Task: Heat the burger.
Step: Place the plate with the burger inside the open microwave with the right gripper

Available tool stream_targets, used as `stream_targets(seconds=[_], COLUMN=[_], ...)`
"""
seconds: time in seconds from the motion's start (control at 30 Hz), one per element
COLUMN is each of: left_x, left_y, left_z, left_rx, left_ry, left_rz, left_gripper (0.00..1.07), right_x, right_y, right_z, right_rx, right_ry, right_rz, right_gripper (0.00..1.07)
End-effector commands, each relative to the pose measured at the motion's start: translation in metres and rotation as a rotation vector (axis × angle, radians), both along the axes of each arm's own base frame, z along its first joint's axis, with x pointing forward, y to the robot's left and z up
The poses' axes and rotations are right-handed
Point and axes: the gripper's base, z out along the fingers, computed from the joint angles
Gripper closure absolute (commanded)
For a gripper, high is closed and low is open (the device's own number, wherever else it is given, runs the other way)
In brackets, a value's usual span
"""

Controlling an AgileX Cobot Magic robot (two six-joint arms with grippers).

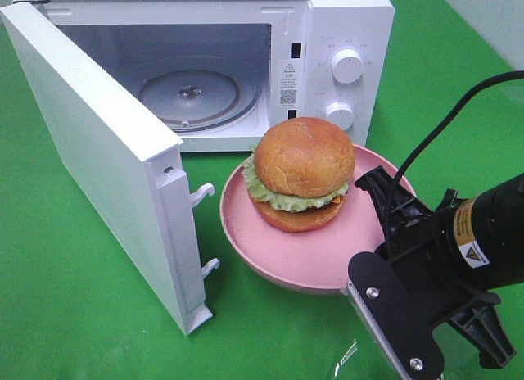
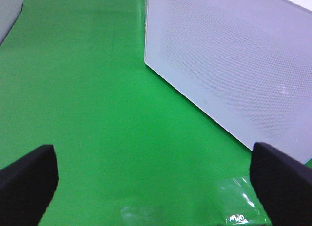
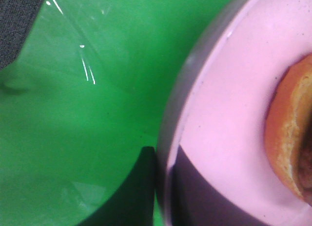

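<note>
Right hand (image 1: 360,229), jaws wide, beside plate (image 1: 235,223)

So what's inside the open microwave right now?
Only its glass turntable shows inside the microwave. The open door covers the cavity's left part, so that corner can't be checked.

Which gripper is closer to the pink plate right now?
Right. The right gripper is at the pink plate rim; the left gripper hangs over green cloth beside the microwave door, plate unseen there.
</note>
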Motion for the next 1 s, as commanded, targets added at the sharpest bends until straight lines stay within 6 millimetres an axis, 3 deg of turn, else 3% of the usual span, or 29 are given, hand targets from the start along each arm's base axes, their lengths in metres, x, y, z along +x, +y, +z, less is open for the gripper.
stream_targets(seconds=[0.03, 0.47, 0.7, 1.0], left_x=[-0.002, -0.002, -0.002, -0.002], left_y=[-0.001, -0.001, -0.001, -0.001], left_z=[0.0, 0.0, 0.0, 0.0], left_rx=[-0.01, -0.01, -0.01, -0.01], left_ry=[-0.018, -0.018, -0.018, -0.018], left_rz=[0.001, 0.001, 0.001, 0.001], left_gripper=[0.06, 0.06, 0.06, 0.06], right_x=[0.005, 0.017, 0.026, 0.029], right_y=[0.0, -0.008, 0.0, 0.001], right_z=[0.006, 0.009, 0.026, 0.031], right_rx=[0.04, 0.07, 0.098, 0.067], right_ry=[-0.057, -0.087, -0.113, -0.138], right_rz=[0.046, 0.078, 0.095, 0.115], right_gripper=[1.07, 1.07, 1.07, 1.07])
